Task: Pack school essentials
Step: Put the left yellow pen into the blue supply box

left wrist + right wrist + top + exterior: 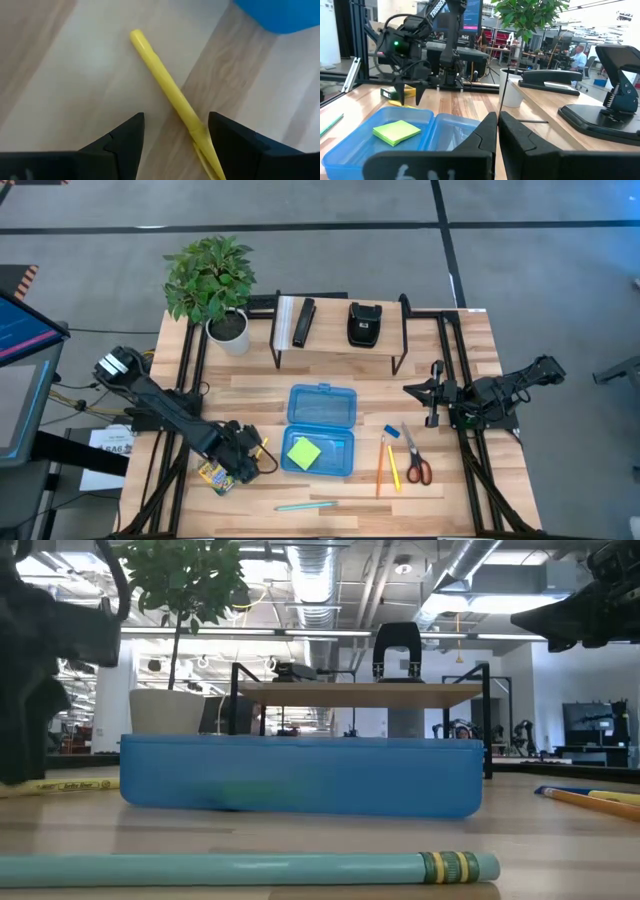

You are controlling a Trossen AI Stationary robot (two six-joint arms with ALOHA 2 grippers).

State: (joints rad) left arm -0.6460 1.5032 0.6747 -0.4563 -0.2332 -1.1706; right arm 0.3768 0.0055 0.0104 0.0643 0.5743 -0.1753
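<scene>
An open blue box lies mid-table with a lime-green sticky-note pad in its near half. Just left of the box lies a yellow marker. My left gripper points down over the marker's near end, open, one finger on each side of it and apart from it. The crayon box lies beside that gripper, nearer the table's front edge. A teal pencil lies near the front edge. Orange and yellow pencils, red-handled scissors and a blue eraser lie right of the box. My right gripper waits shut at the right.
A raised wooden shelf at the back carries a black stapler and a black hole punch. A potted plant stands at the back left. Black frame rails run along both table sides.
</scene>
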